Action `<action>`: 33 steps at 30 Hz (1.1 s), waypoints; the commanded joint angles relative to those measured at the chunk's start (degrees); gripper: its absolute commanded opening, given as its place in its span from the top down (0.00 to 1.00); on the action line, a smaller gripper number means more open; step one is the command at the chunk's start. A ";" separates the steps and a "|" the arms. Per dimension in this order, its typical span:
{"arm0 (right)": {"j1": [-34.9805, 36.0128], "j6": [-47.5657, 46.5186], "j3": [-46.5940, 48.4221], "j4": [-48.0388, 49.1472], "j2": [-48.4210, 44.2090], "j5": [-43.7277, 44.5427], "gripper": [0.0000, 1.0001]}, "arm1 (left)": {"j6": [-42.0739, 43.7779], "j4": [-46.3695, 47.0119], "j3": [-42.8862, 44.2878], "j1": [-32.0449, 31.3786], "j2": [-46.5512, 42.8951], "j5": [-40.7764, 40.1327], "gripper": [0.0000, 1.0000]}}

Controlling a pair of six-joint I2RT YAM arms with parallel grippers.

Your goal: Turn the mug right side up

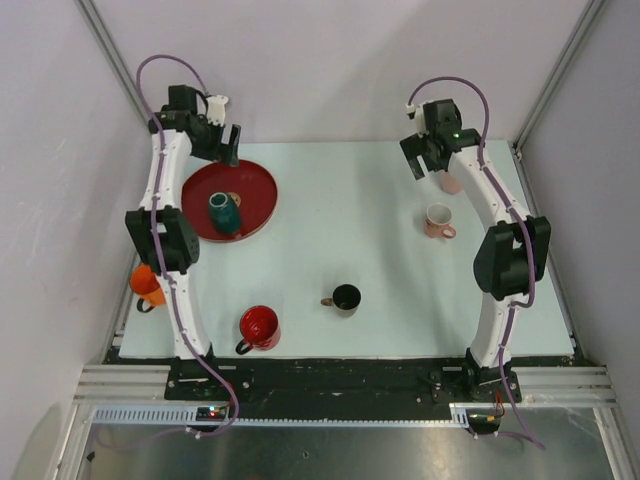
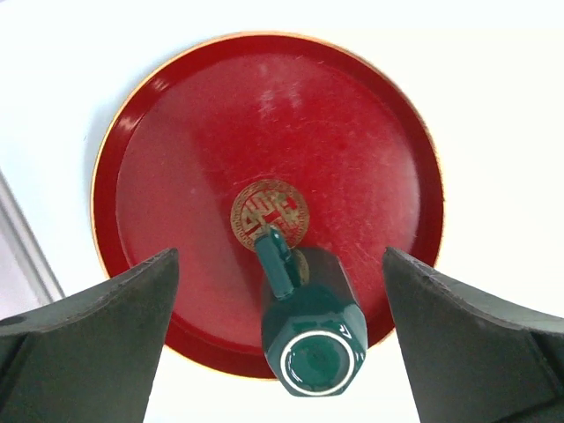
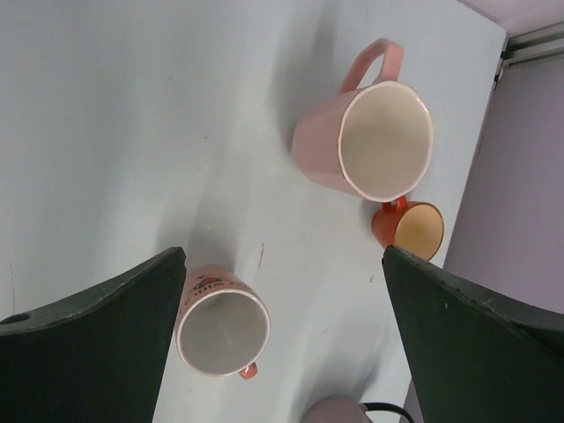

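A dark green mug (image 2: 313,330) stands upside down on a round red tray (image 2: 264,115), near the tray's edge, with its white-ringed base facing up. Its handle points toward the gold emblem at the tray's centre. In the top view the mug (image 1: 224,212) sits just below the tray's centre (image 1: 262,180). My left gripper (image 2: 280,256) is open and empty, hovering above the mug, with one finger on each side. In the top view it (image 1: 228,146) hangs over the tray's far rim. My right gripper (image 3: 284,251) is open and empty above the far right of the table (image 1: 424,160).
Below the right gripper stand an upright large pink mug (image 3: 366,141), a small orange mug (image 3: 410,226) and a printed pink mug (image 3: 220,330). Near the front are a black mug (image 1: 345,297), a red mug (image 1: 259,327) and an orange mug (image 1: 147,285) at the left edge.
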 commanded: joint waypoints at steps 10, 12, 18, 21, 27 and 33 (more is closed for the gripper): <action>0.76 -0.08 -2.19 0.12 -3.73 1.13 0.02 | -8.83 -1.51 -1.08 -3.26 10.93 -22.21 0.19; 0.80 -0.07 -2.38 0.19 -4.05 1.38 0.02 | -8.20 -2.21 -1.93 -4.54 11.25 -22.11 0.26; 0.98 0.03 -2.89 0.83 -4.83 1.33 0.02 | -5.08 -5.09 -1.99 -5.20 12.76 -21.53 0.57; 1.11 -0.01 -2.77 0.81 -5.09 1.54 0.02 | -4.33 -6.51 -2.05 -5.26 12.91 -20.42 0.88; 1.65 0.26 -1.83 0.20 -6.16 1.44 0.02 | -3.79 -7.04 -0.56 -5.24 9.60 -14.18 1.00; 4.84 3.29 -1.01 0.59 -9.27 -7.30 0.02 | -4.01 -6.82 6.52 -5.25 2.90 -3.45 1.00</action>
